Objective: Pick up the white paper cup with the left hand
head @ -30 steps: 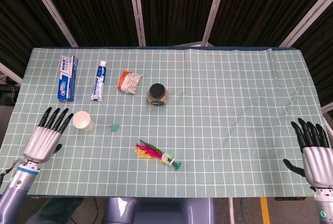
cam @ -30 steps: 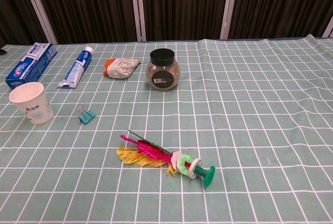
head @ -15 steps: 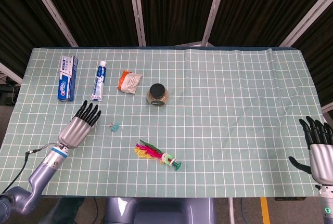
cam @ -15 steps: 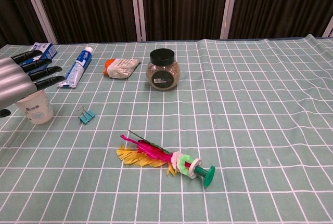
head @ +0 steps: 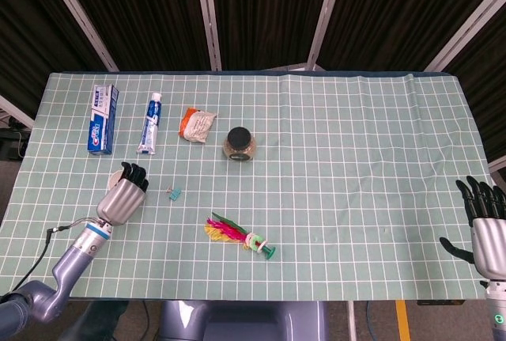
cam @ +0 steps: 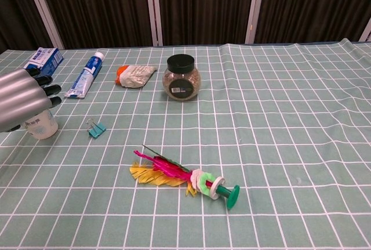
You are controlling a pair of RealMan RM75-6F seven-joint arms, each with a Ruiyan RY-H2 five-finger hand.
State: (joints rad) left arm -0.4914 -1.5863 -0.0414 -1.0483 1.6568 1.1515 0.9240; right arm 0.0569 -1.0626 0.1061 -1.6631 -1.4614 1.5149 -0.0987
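Left hand: fingers curled over the white paper cup, covering its top; a firm grip cannot be confirmed. Half a second ago the fingers were stretched out above the cup.
White paper cup: under the left hand, standing on the table, unmoved.
Binder clip: just right of the hand.
Toothpaste tube: beyond the fingertips.
Right hand: far right table edge, fingers spread, empty, unchanged.
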